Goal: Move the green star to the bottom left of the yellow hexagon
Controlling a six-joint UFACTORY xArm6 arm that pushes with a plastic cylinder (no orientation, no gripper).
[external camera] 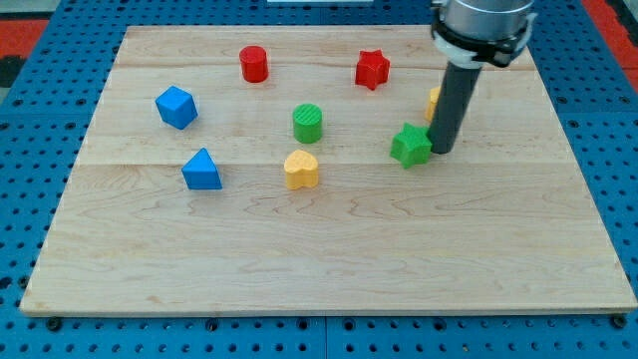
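Note:
The green star (410, 145) lies on the wooden board right of centre. My tip (441, 151) stands at the star's right side, touching or nearly touching it. The yellow hexagon (434, 102) is mostly hidden behind the rod; only a sliver of its left edge shows, just above and right of the star.
A red star (372, 69) and a red cylinder (254, 64) sit near the view's top. A green cylinder (308, 123) and a yellow heart-like block (301, 169) are at centre. A blue cube (175, 107) and a blue triangular block (201, 170) are at left. The board's right edge (588, 189) is nearby.

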